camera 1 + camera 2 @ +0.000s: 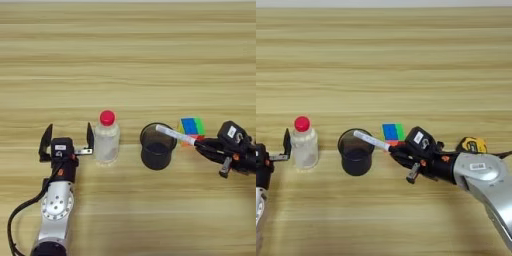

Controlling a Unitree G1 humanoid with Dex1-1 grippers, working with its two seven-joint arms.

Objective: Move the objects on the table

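My right gripper jaws clamp white pen, tip over black mesh cup on bench. Left gripper jaws wide, beside bottle.

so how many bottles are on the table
1. The bottle, clear with a red cap, stands upright left of the black cup, just beside the open left gripper. None seems hidden.
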